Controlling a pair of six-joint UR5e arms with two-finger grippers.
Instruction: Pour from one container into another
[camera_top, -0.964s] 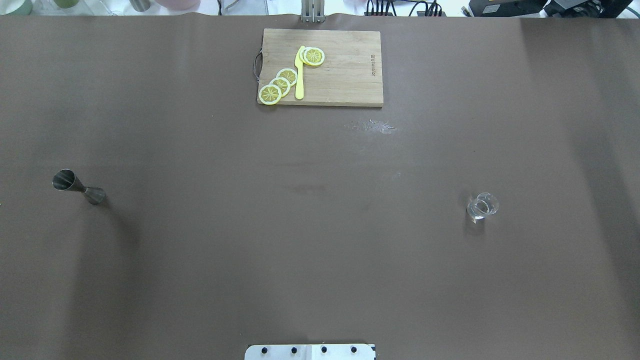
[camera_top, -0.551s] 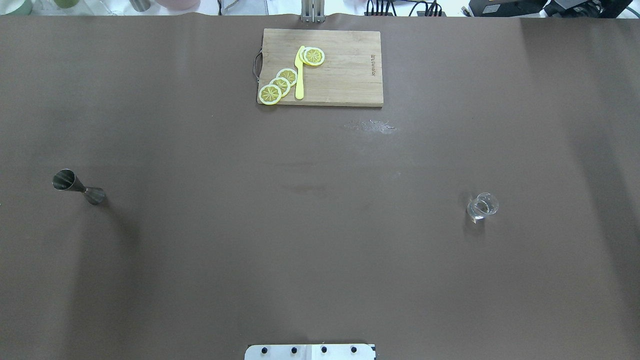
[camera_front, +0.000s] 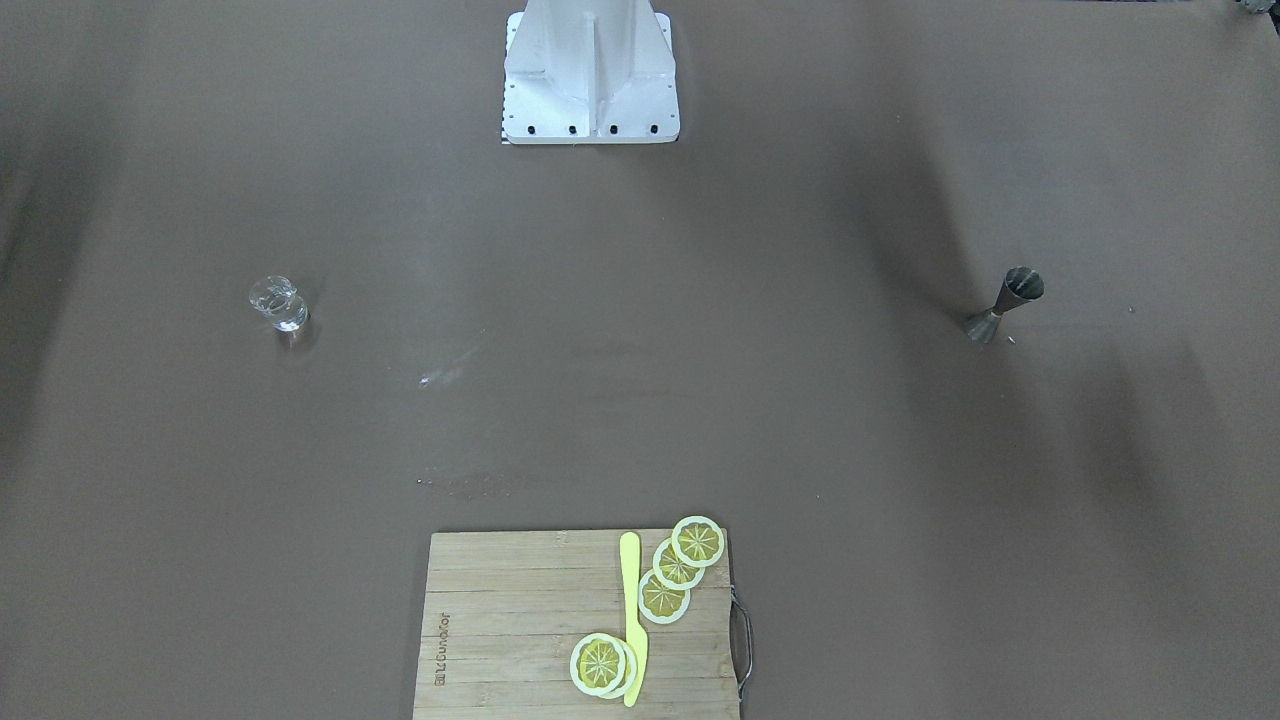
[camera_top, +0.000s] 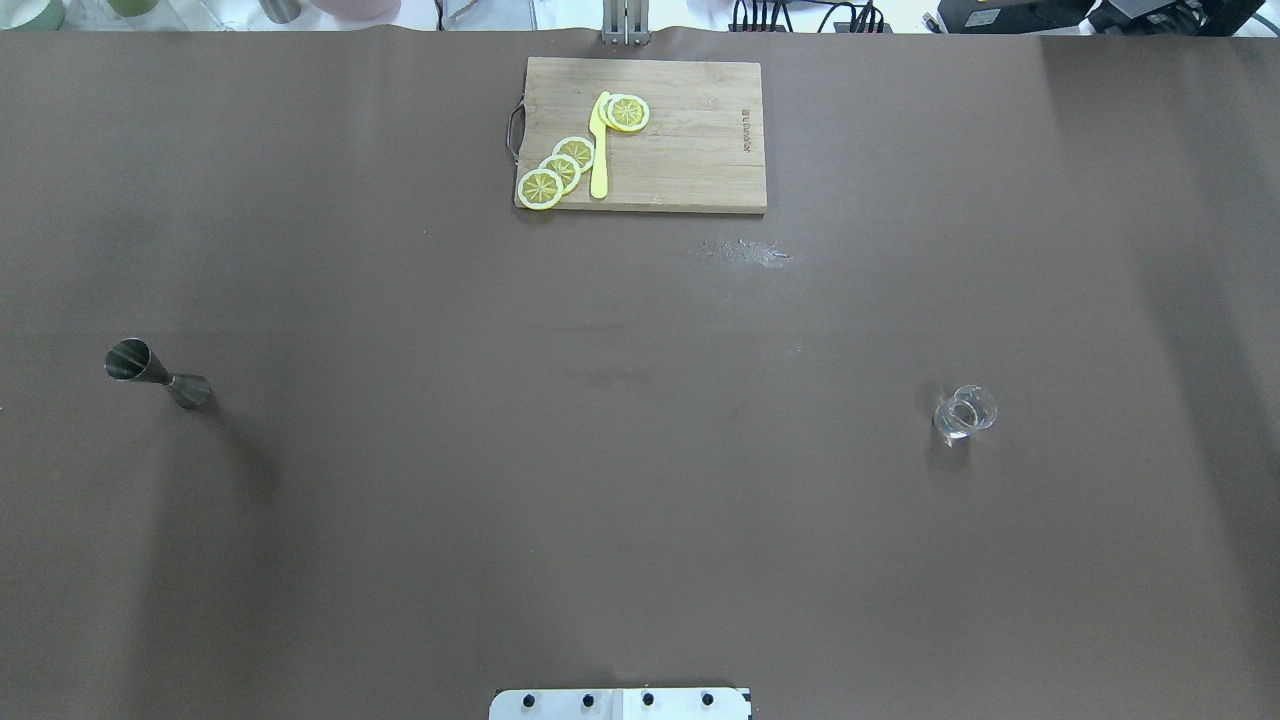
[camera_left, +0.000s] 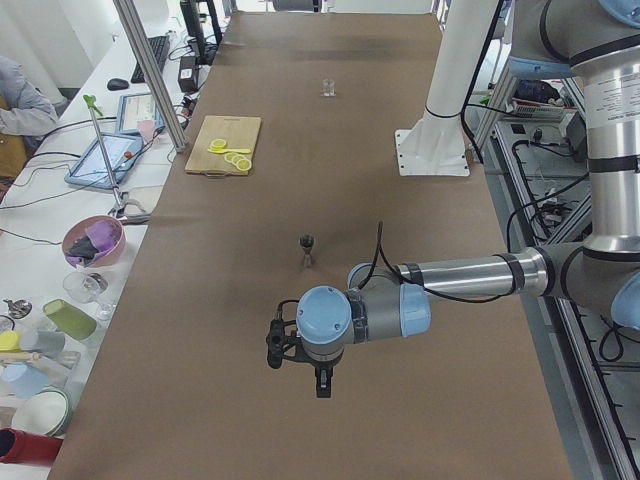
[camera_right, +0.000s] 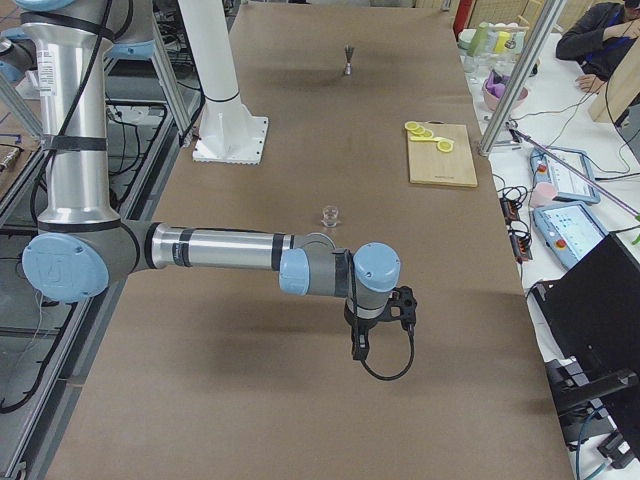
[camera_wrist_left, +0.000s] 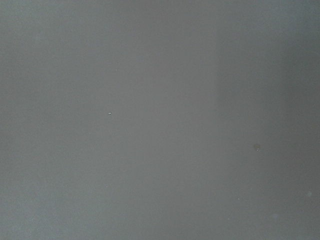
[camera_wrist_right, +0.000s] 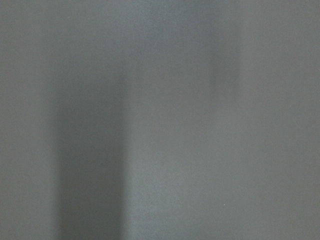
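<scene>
The grey metal jigger (camera_top: 155, 373) stands upright on the brown table at its left side, also seen in the front view (camera_front: 1005, 305) and from the left end (camera_left: 307, 250). The clear glass tumbler (camera_top: 965, 413) stands upright at the right side (camera_front: 278, 303), small in the right-end view (camera_right: 329, 215). My left gripper (camera_left: 320, 378) hangs over bare table nearer the table's end than the jigger. My right gripper (camera_right: 358, 345) hangs over bare table short of the glass. Both show only in side views, so I cannot tell whether they are open or shut. The wrist views show only table.
A wooden cutting board (camera_top: 690, 140) with lemon slices (camera_top: 560, 168) and a yellow knife (camera_top: 599, 150) lies at the far middle. A small wet smear (camera_top: 745, 252) marks the table in front of it. The robot's white base (camera_front: 590, 70) stands at the near edge.
</scene>
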